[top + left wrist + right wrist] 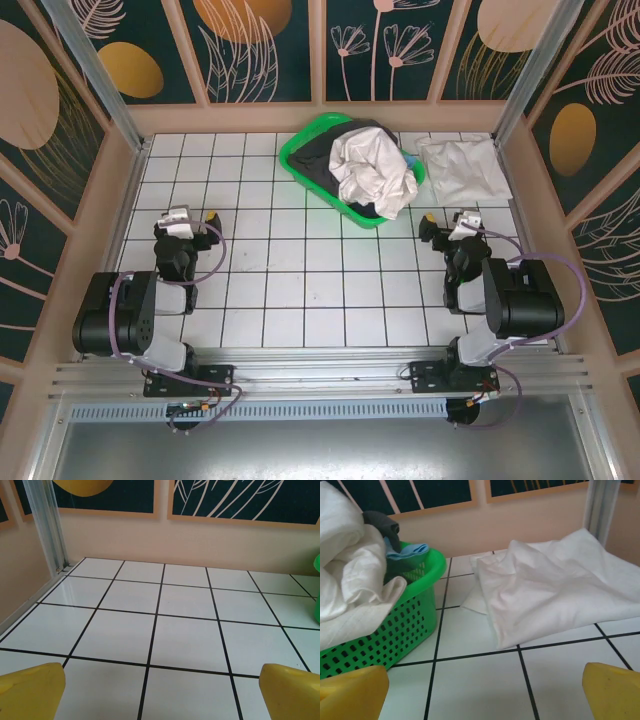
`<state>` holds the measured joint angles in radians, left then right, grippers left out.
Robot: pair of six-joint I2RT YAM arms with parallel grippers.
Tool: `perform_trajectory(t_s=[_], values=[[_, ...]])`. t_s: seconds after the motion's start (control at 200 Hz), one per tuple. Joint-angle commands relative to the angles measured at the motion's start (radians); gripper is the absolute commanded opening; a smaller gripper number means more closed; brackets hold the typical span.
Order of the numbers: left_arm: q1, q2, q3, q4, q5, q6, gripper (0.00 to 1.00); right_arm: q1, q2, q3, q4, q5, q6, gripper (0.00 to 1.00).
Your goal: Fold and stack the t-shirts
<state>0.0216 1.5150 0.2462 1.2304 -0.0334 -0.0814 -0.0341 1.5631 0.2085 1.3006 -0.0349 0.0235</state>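
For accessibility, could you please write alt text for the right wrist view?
A flat white t-shirt lies on the table beside a green basket holding a crumpled white t-shirt, a dark grey garment and light blue cloth. The open right gripper shows yellow fingertips below.

Two white tees, thin & wrinkled. 1st t-shirt point(372, 172): crumpled heap atop dark clothes point(322, 165) in green basket point(415, 625), one fold spilling over the near rim, far-centre of desk point(300, 280). 2nd t-shirt point(462, 168): roughly folded, lying flattish w/ soft creases on the desk at far R corner, just beside the basket.
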Motion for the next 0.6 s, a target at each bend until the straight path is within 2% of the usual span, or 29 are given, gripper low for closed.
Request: perform_trajectory(t_s=[0.0, 0.596], values=[[0.003, 0.005, -0.007, 0.038, 0.014, 0.004, 0.99, -0.007, -0.004, 0.001, 0.035, -0.056, -0.024, 0.99], [0.003, 0.004, -0.009, 0.038, 0.014, 0.004, 0.99, -0.010, -0.004, 0.004, 0.029, -0.061, -0.023, 0.99]])
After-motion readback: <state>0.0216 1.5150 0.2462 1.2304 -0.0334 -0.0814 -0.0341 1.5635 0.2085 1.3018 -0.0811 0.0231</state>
